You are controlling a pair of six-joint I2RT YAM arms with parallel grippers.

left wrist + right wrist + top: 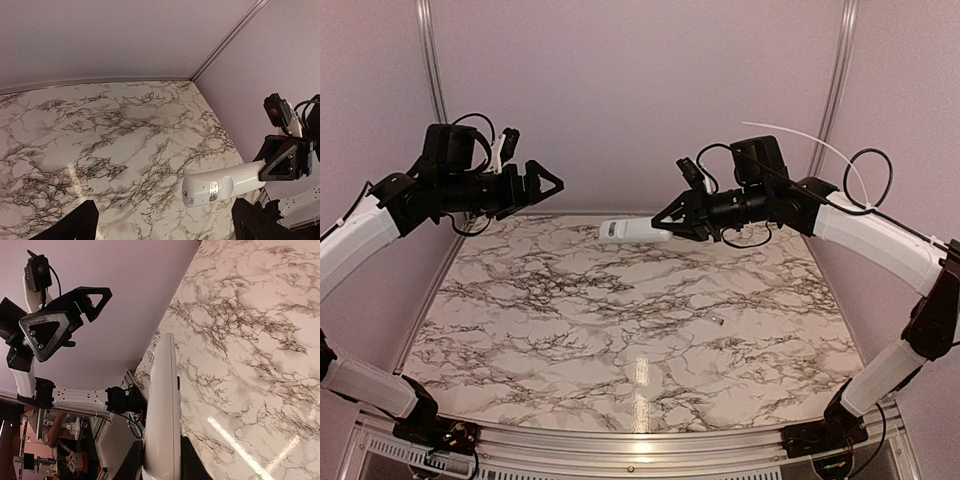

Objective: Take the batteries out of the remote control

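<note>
A marble-patterned table point(570, 330) stands within plain lilac walls point(620, 90).

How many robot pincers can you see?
2. The left pincer is raised, open and empty; the right pincer holds the remote control above the table.

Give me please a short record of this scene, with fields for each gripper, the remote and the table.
right gripper: shut on the remote control, held in the air
left gripper: open, empty, apart from the remote
remote control: roughly level, free end toward the left gripper
table: marble top; one tiny dark item, too small to identify
</note>
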